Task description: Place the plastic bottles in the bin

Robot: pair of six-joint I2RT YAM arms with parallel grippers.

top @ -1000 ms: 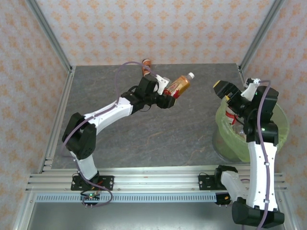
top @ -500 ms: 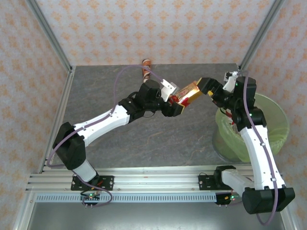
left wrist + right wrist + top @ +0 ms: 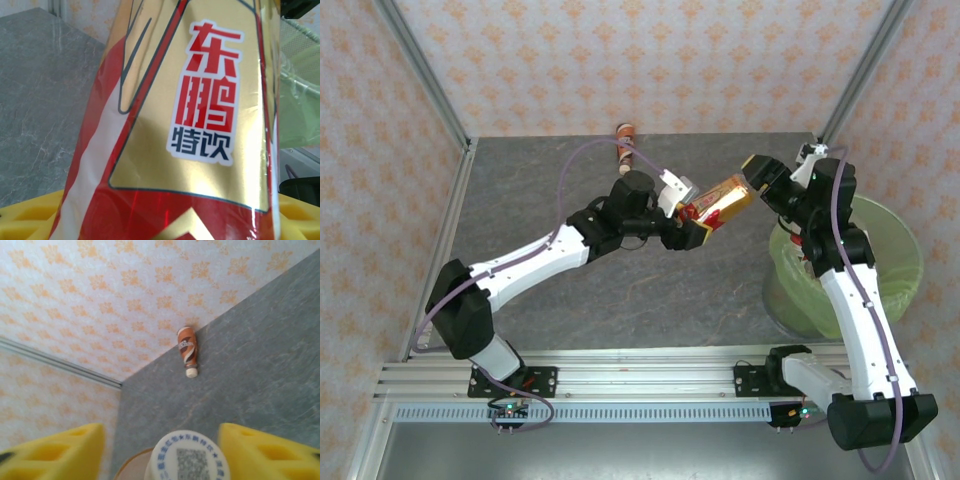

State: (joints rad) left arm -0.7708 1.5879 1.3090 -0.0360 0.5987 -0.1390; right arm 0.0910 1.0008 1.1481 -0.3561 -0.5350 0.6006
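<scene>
Two plastic bottles seen. One gold-and-red bottle [image 3: 725, 198] is up off the bench [image 3: 650, 290], lying near level in the air between the two arms, base toward the left arm, neck toward the right. Left claw [image 3: 695, 213] is clamped on its lower end; in the left wrist view the gold label [image 3: 200, 100] with red and black characters stands close to the lens, yellow pads [image 3: 30, 220] showing at the bottom corners. Right claw [image 3: 757, 172] is at the neck end. Right wrist view: white cap [image 3: 190, 460] with a printed code sits between the two yellow pads [image 3: 65, 450], claw narrowed about it, bench showing in a gap on one side, the other pad at the cap's edge; cannot tell if it grips. Held bottle is just left of the bin [image 3: 905, 250], not over it. Bin stands at the bench's right edge, green liner, right arm crossing its near rim. Second bottle, brown-orange [image 3: 626, 133], lies on the bench at the back wall, well apart from both claws, white cap pointing away from the wall [image 3: 188, 349]
</scene>
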